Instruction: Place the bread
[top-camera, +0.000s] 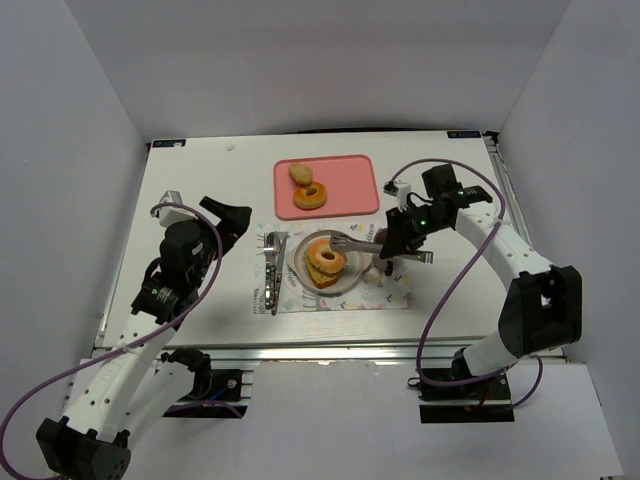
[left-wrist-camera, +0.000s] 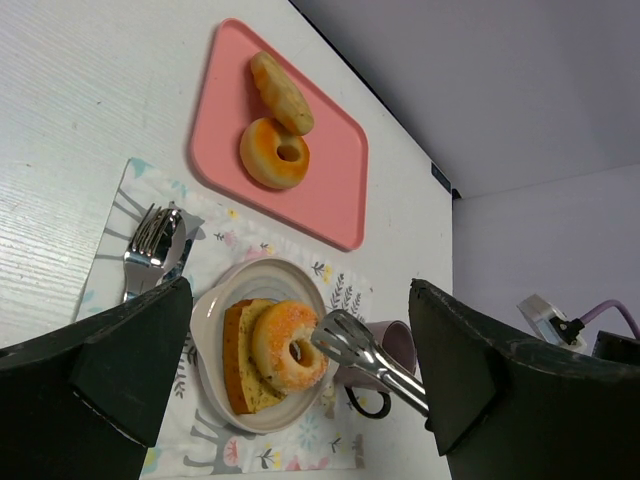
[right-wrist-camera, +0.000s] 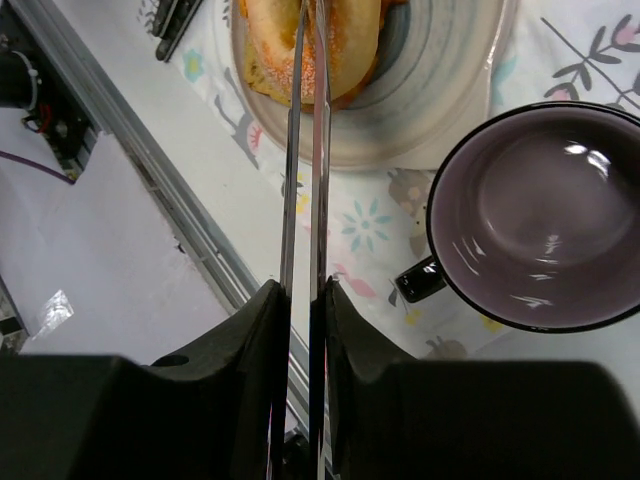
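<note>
A ring-shaped bread (top-camera: 326, 259) lies on a flat brown bread piece (left-wrist-camera: 240, 365) in the pale plate (top-camera: 348, 284). A second ring (top-camera: 311, 196) and an oval roll (top-camera: 299, 173) sit on the pink tray (top-camera: 352, 168). My right gripper (top-camera: 396, 245) is shut on metal tongs (top-camera: 358, 243). The tong tips are nearly together at the right edge of the plate's ring (left-wrist-camera: 290, 345); I cannot tell whether they touch it. The right wrist view shows my right gripper (right-wrist-camera: 303, 290) holding the tongs (right-wrist-camera: 305, 180) as they reach over that ring (right-wrist-camera: 350, 40). My left gripper (top-camera: 235, 218) is open and empty, left of the plate.
A purple mug (right-wrist-camera: 540, 215) stands just right of the plate on a patterned placemat (top-camera: 385, 300), under the right gripper. A fork and other cutlery (top-camera: 273, 265) lie on the mat's left side. White walls enclose the table on three sides.
</note>
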